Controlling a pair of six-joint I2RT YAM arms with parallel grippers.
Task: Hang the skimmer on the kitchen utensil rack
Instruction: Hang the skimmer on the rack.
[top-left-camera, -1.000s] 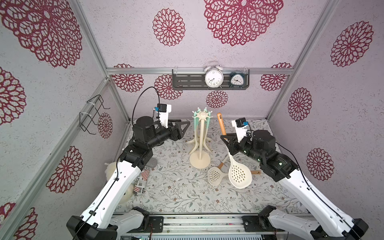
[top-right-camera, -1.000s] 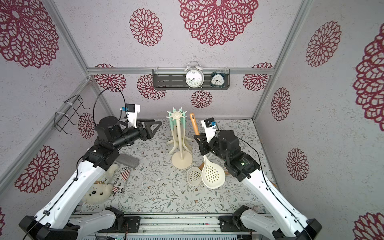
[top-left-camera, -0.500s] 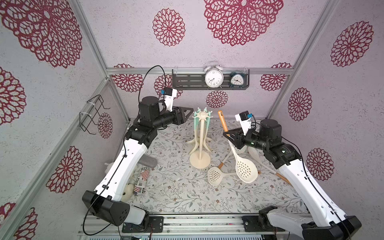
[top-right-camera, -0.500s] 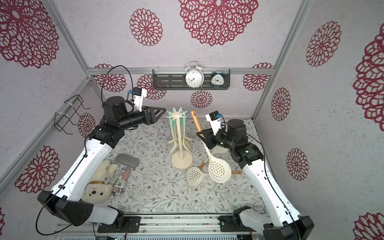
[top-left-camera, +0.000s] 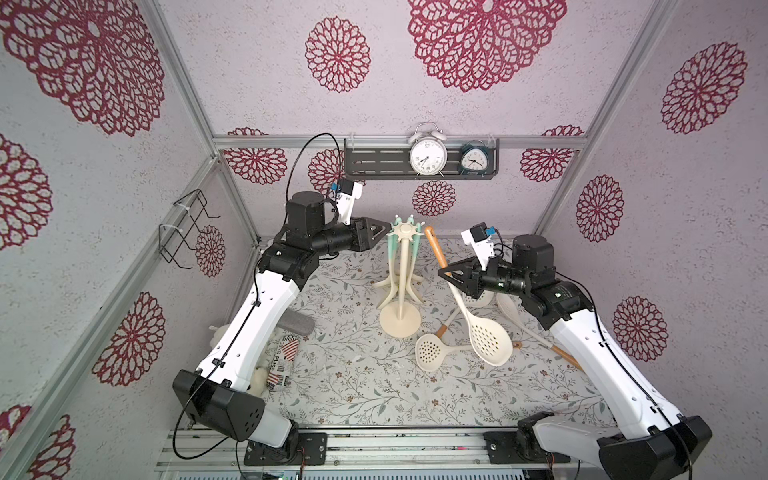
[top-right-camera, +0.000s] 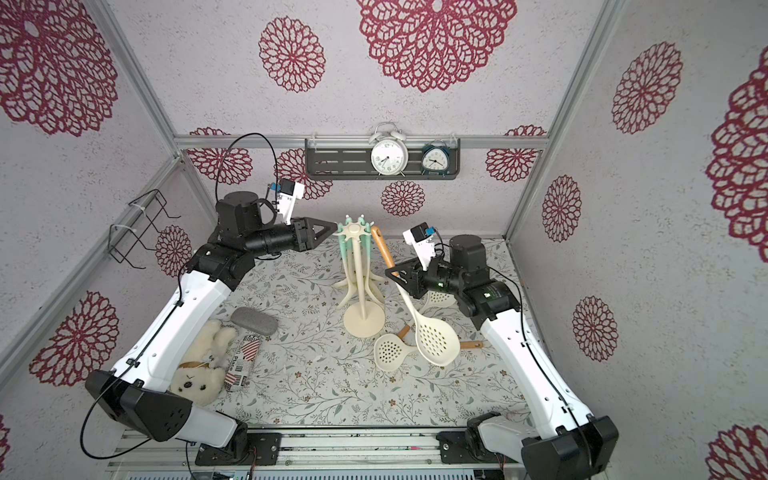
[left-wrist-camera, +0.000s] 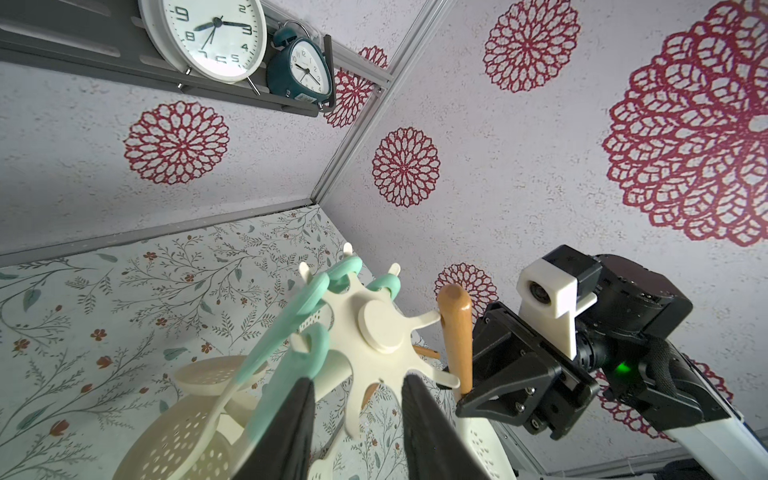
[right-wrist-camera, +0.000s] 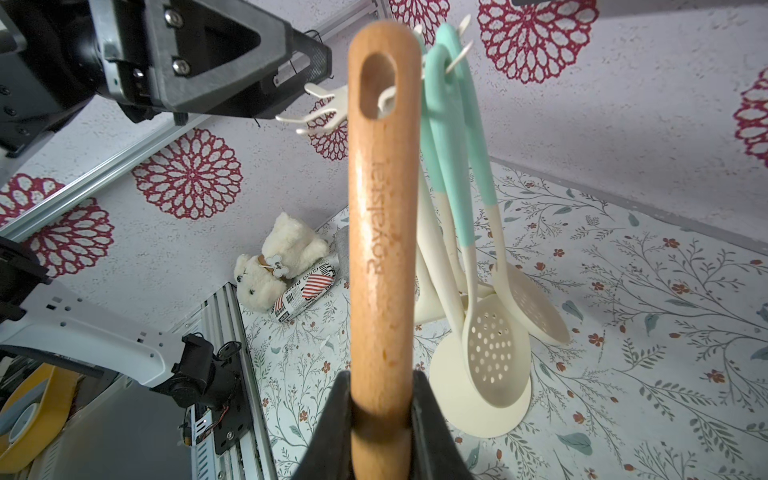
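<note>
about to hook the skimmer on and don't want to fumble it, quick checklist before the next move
1. Grip on the skimmer: ok, right jaws shut on its wooden handle.
2. Handle hole lined up: ok, a hook tip shows through it in the right wrist view.
3. Hole over that hook: cannot tell.
4. Rack steadied: not ok, left jaws apart at its crown, not clamped.
5. Teal-handled utensils clear of the handle: cannot tell, some hang close beside it.

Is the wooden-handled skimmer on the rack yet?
Not hung. The right gripper holds the skimmer by its wooden handle beside the kitchen utensil rack's crown; whether a hook is in its hole, cannot tell.
</note>
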